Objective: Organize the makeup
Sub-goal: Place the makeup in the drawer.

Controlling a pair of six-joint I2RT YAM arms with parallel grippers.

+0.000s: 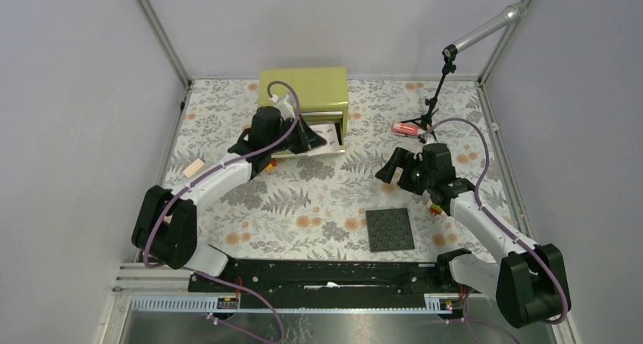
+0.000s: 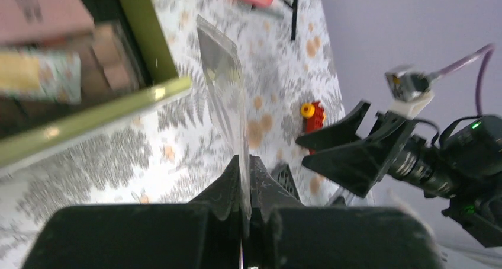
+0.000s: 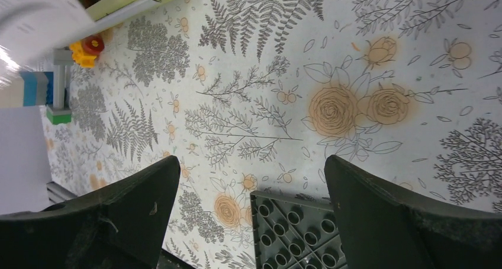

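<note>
My left gripper (image 2: 244,159) is shut on a thin flat clear packet (image 2: 222,73) that sticks up edge-on from the fingers. In the top view the left gripper (image 1: 312,136) holds this packet (image 1: 327,137) at the open front of the olive green box (image 1: 303,86). Inside the box (image 2: 151,38) lie a pink compact (image 2: 35,8) and other blurred makeup. A pink-red tube (image 1: 406,128) lies on the cloth at the back right. My right gripper (image 1: 390,166) hangs open over the floral cloth with nothing between its fingers (image 3: 251,162).
A dark grey studded plate (image 1: 390,229) lies in front of the right gripper, its edge clear of the open fingers (image 3: 290,227). A black stand (image 1: 432,109) rises by the pink-red tube. A small peach piece (image 1: 194,167) lies at the left. Grey walls close in the table.
</note>
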